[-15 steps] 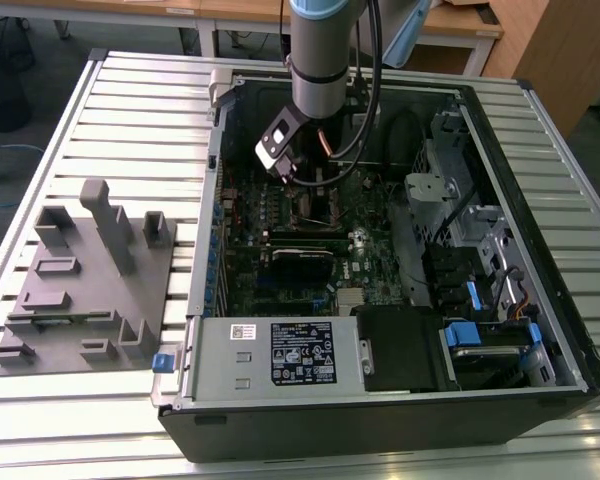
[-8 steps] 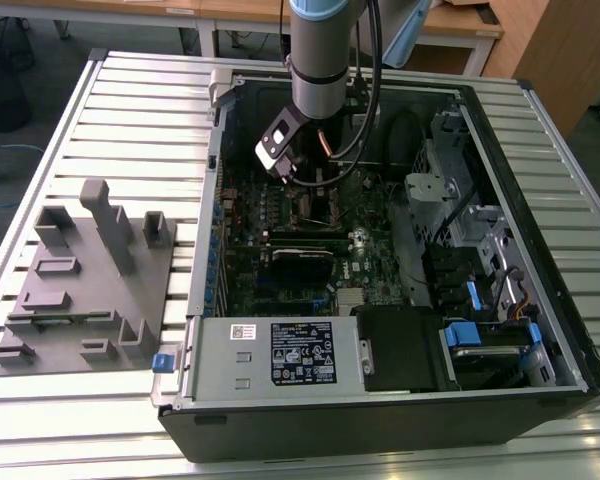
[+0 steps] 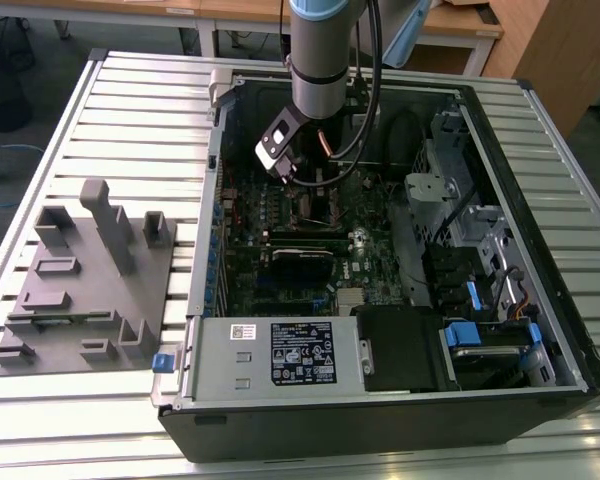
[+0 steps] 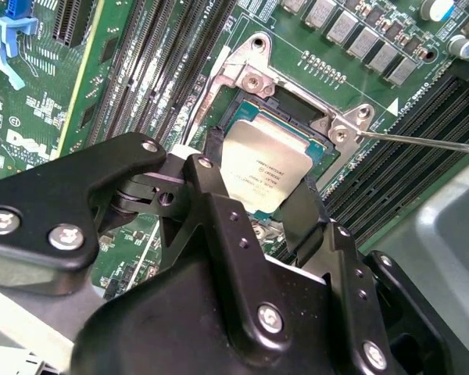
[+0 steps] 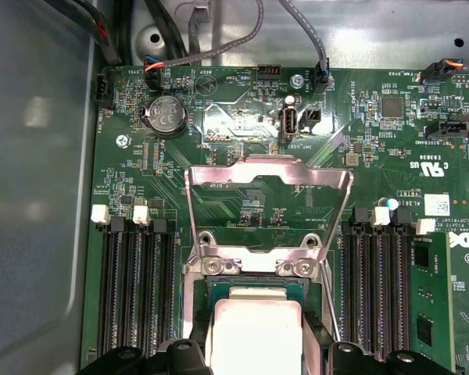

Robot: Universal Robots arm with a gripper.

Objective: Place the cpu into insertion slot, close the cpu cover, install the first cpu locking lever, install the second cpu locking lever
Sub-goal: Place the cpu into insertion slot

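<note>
Second wrist view: cpu (image 4: 267, 166) clamped in hand (image 4: 258, 195), directly over open socket (image 4: 293, 98).

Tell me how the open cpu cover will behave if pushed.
The cpu cover looks like thin sheet metal hinged near two screws, so it should probably swing rather than slide. Its windowed frame seems light and might flex if pushed at one corner. The shiny surface may be slippery.

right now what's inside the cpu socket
The cpu, silver top up, lies in the socket, held by the gripper, with the cpu cover standing open. Whatever lies beneath it is covered by the cpu itself, and its near edge by the gripper.
</note>
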